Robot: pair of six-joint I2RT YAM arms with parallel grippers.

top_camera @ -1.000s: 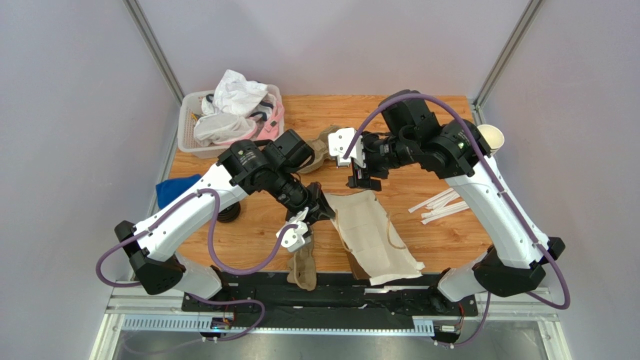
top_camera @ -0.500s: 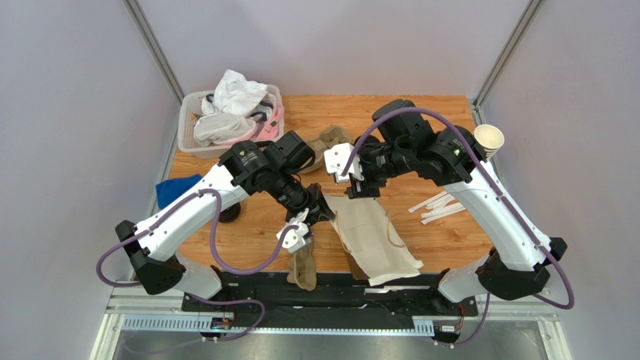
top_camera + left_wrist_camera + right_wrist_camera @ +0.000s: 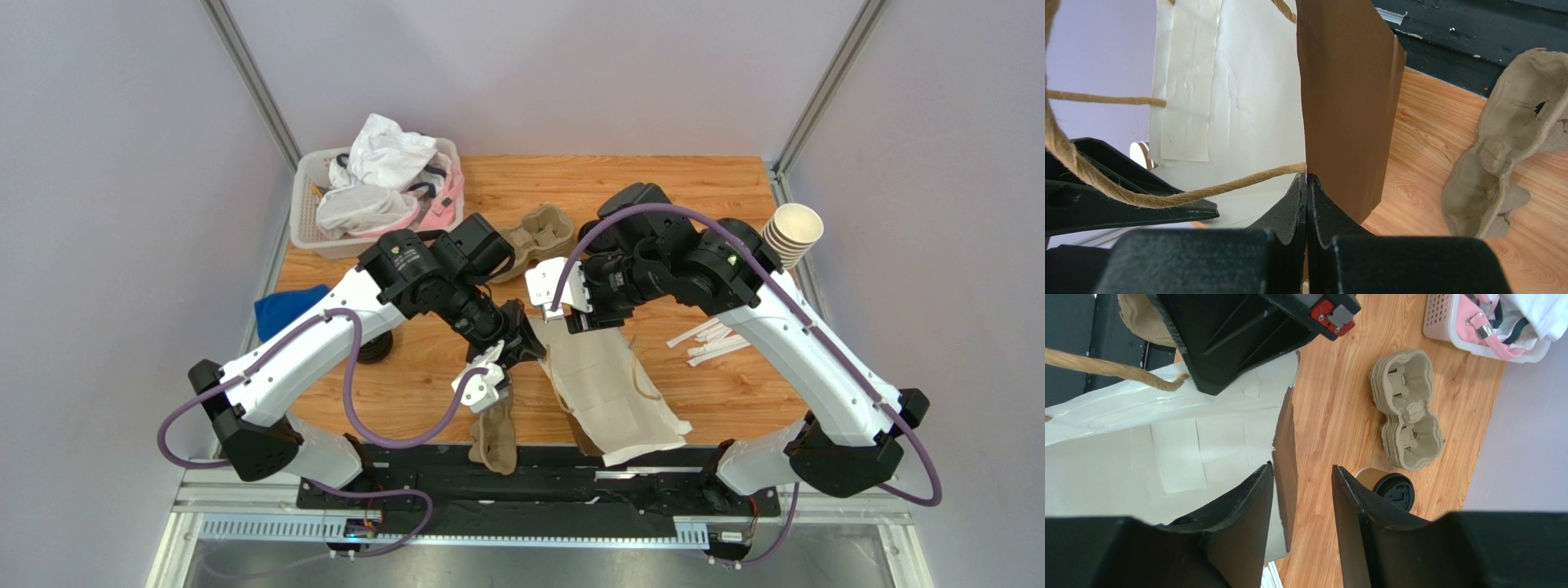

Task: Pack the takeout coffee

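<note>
Bag-opening step: left gripper (image 3: 1307, 181) is clamped on the paper bag (image 3: 1229, 92) rim; right gripper (image 3: 1303, 471), parted and empty, likely needs to pinch the opposite edge.

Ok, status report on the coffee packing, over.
Left gripper shut on paper bag. Right gripper open, straddling bag's brown flap. Takeout coffee on table beside cup carrier, not bagged. Nothing seen between coffee and bag.

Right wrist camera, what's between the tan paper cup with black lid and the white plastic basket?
A beige moulded-pulp cup carrier lies between the black-lidded tan paper cup and the white plastic basket, in the right wrist view.
</note>
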